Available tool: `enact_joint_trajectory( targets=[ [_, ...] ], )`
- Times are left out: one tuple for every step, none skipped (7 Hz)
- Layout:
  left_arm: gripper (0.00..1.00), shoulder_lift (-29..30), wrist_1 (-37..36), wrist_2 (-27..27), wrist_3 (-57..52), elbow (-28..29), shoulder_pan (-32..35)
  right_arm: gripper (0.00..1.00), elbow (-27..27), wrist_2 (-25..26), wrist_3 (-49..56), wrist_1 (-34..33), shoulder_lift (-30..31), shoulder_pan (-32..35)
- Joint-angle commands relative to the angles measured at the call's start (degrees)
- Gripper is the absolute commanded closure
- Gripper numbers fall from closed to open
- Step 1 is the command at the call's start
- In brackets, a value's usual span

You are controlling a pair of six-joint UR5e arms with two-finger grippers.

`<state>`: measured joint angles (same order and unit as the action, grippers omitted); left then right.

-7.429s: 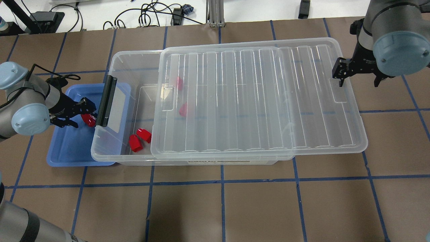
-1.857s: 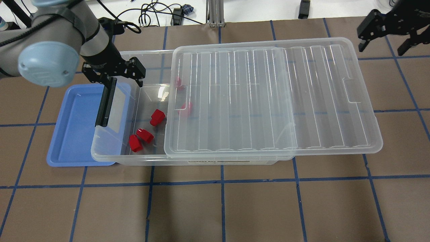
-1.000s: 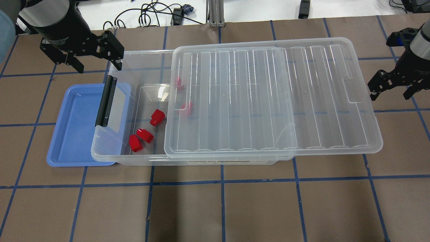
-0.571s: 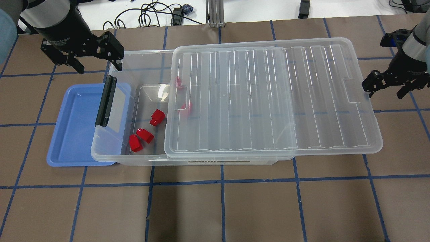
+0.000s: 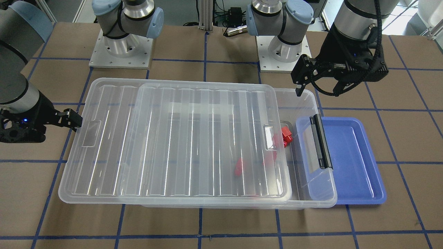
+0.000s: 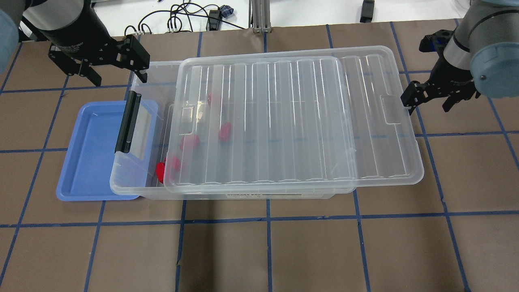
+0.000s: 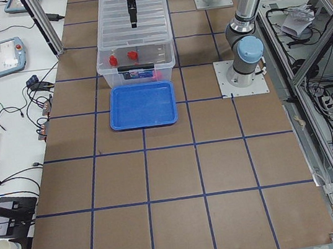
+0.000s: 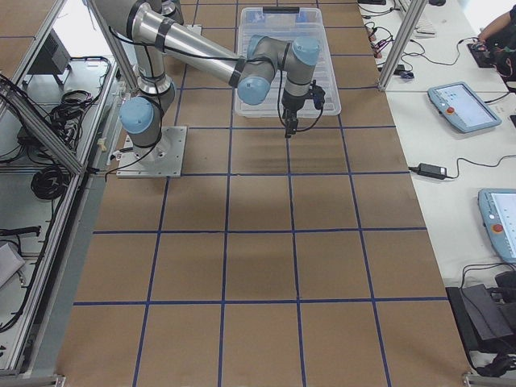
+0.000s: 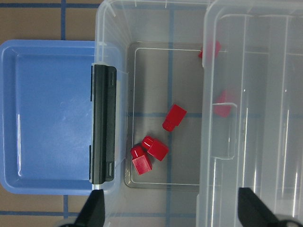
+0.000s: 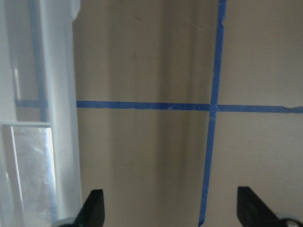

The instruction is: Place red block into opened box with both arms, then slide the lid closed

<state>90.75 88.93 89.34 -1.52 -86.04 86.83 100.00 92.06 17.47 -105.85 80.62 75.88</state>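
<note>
The clear box (image 6: 158,81) lies across the table with its black handle (image 6: 127,123) at the left end. The ribbed lid (image 6: 284,121) rests on the box and covers all but a narrow strip at the handle end. Several red blocks (image 9: 174,117) lie on the box floor, and some (image 6: 225,132) show through the lid. My left gripper (image 6: 121,81) hangs open and empty above the box's far left corner. My right gripper (image 6: 427,106) is open, with one finger (image 6: 408,101) against the lid's right edge (image 10: 61,118).
A blue tray (image 6: 89,162) holding nothing sits partly under the handle end of the box. Cables and gear lie beyond the table's far edge. The lid overhangs the box on the right side.
The lid has slid left over the box and now covers most of the red blocks. My right gripper moved left with the lid's edge. The left gripper rose and moved aside.
</note>
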Motion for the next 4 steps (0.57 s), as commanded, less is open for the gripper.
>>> enact_joint_trajectory(
  targets=[
    [0.0, 0.21, -0.16, -0.04, 0.02, 0.0, 0.0, 0.0, -0.33, -1.53, -4.35, -0.15, 0.06, 4.08],
    [0.0, 0.22, -0.16, -0.04, 0.02, 0.09, 0.0, 0.0, -0.33, -1.36, -5.68, -1.11, -0.02, 6.19],
    [0.0, 0.22, -0.16, -0.04, 0.02, 0.09, 0.09, 0.0, -0.33, -1.44, -5.96, -1.29, 0.15, 6.64],
    [0.0, 0.13, -0.16, -0.04, 0.02, 0.09, 0.09, 0.0, -0.33, -1.36, -6.14, -1.2, 0.06, 7.17]
  ],
)
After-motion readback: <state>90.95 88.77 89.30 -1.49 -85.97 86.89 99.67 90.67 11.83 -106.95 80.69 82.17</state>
